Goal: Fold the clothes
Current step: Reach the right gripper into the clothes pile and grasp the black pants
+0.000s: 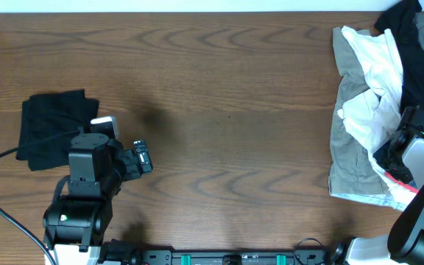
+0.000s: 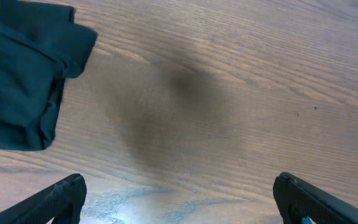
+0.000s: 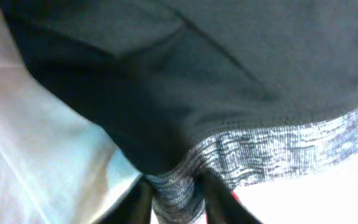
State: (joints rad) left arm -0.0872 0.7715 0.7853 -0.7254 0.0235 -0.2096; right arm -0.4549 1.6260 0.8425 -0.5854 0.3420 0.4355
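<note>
Grey waistband [image 3: 278,149] of the navy trousers [image 3: 229,62] sat pinched in the right gripper [image 3: 176,199], pickup underway; left gripper [image 2: 179,199] gaped empty. Next, likely: lift them clear.

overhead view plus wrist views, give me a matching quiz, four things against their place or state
1 black garment
2 white garment
3 left gripper
4 right gripper

a pinching the grey waistband of the dark trousers
b open above bare table
c lying alone on the left arm's side
d crumpled on the right arm's side

Pairs: 1-c, 2-d, 3-b, 4-a
</note>
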